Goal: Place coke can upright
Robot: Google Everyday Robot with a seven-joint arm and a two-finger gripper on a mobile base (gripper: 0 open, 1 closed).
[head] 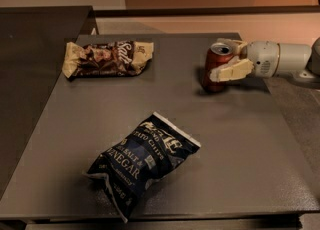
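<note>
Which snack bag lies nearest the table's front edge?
The dark blue chip bag, front centre; the brown bag lies far back left. The hand is at the red can, back right.

Tally: one coke can [213, 63]. Snack bags, two (one dark blue bag [142, 166], one brown-and-cream bag [107, 59]). One gripper [222, 58], at the can, far right of the single table [240, 139].
</note>
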